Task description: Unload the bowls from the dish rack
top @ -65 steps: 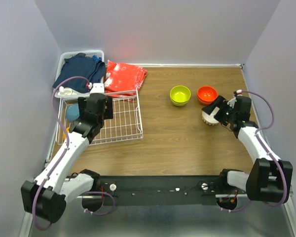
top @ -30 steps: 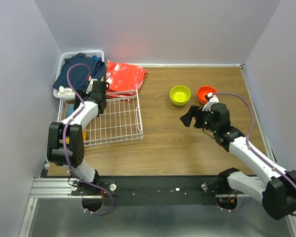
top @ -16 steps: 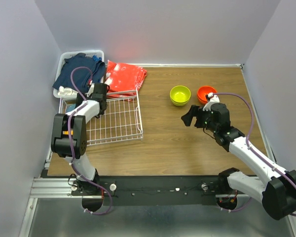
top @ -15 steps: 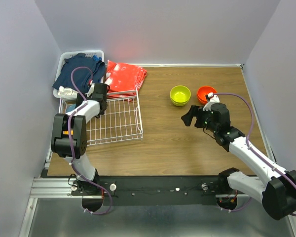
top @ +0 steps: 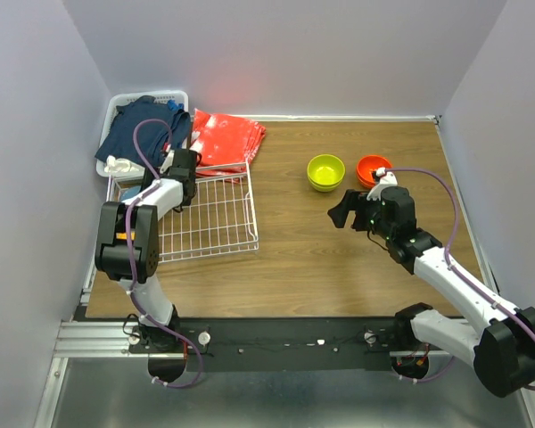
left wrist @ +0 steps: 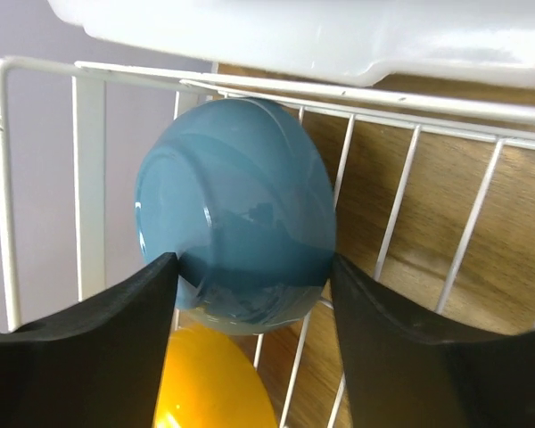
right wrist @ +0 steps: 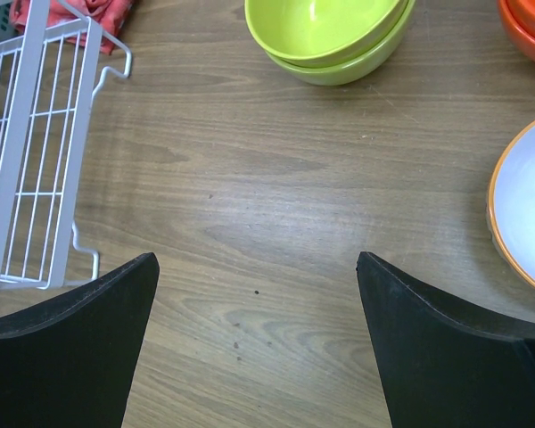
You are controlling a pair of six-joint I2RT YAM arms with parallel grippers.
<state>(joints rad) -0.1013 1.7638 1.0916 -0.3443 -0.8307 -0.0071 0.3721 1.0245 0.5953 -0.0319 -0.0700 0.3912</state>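
We've got the left gripper clamped on the blue bowl – one finger pressed to each side, bowl standing on edge in the far-left corner of the dish rack, w/ a yellow-orange bowl just below it in the wrist cam. Meanwhile the right gripper hangs w/ jaws wide apart & nothing btwn them over bare table – the stacked lime green bowls sit ahead of it, rack off to its left.
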